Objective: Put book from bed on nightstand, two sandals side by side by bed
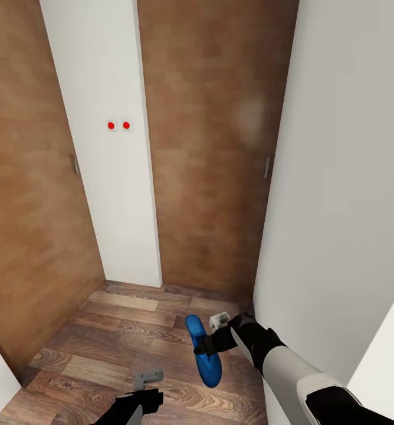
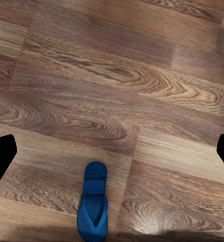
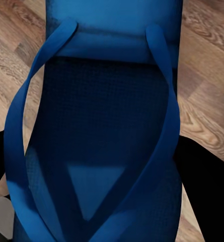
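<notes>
You are in the sandal half of the task. Your right pincer (image 1: 212, 345) has a blue sandal (image 1: 203, 351) in its grip, closed on the strap part near the middle of the shoe, and the sandal hangs clear of the wooden floor (image 1: 102, 342) with its sole roughly level. In the right wrist view the same sandal (image 3: 99, 126) sits hard against the camera, its V-shaped straps (image 3: 21, 131) plain to see and floor planks showing past both sides.

Your left pincer (image 1: 147, 381) is low at the near edge of the head view, carrying nothing; its dark fingers (image 2: 1, 156) stand wide apart at either side of the left wrist view, over bare planks. Between them, further along the floor, lies a blue sandal (image 2: 94, 204), flat with its straps up. I cannot tell whether that is the second sandal or the one you are carrying.

Ahead of you are brown wooden panels (image 1: 209, 147) and a white wall strip (image 1: 102, 147) with two red dots (image 1: 119, 125), with a white wall (image 1: 338, 177) close on your right.

My judgement: you need to turn the base toward the bed, keep the right grip firm during travel, then set this sandal flat on the floor next to the bed, leaving room for its partner.
</notes>
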Robot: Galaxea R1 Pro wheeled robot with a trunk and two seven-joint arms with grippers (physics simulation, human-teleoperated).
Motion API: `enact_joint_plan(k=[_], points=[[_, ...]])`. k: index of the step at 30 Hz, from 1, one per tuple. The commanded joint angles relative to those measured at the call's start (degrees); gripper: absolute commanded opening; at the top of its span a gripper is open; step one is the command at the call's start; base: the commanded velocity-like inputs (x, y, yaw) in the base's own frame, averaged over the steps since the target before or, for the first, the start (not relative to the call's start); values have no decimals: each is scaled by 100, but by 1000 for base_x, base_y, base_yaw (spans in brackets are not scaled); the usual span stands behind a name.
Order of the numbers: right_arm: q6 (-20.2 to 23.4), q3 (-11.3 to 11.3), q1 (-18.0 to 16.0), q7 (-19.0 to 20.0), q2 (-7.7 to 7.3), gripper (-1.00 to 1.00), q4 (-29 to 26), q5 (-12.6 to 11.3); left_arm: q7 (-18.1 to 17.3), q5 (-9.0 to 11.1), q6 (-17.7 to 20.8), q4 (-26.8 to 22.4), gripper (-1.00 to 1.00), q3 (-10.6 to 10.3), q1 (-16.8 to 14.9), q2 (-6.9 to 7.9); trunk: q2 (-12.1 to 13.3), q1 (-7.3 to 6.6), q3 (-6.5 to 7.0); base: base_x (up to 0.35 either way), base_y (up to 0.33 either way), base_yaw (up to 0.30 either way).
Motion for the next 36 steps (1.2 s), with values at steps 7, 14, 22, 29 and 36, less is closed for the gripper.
enact_joint_plan(k=[7, 14, 22, 29, 36], points=[[23, 0, 0, 70, 0, -100, -32, 42, 36, 51, 34, -12, 100, -32, -1, 1, -285, 154, -132, 0, 0, 0], [19, 0, 0, 74, 0, -100, -41, 37, 32, 45, 35, -11, 100, -32, -1, 2, -566, 308, -258, 0, 0, 0], [22, 1, 6, 75, 0, -100, -160, 31, 31, 46, 32, -13, 100, -32, -1, 0, -887, 483, -402, 0, 0, 0], [27, 7, 14, 75, 0, -100, -213, 28, 31, 51, 27, -9, 100, -32, -1, 0, -1168, 637, -527, 0, 0, 0], [29, 9, 16, 75, 0, -100, -219, 28, 31, 45, 26, -6, 100, -32, 0, 2, -1449, 791, -653, 0, 0, 0]])
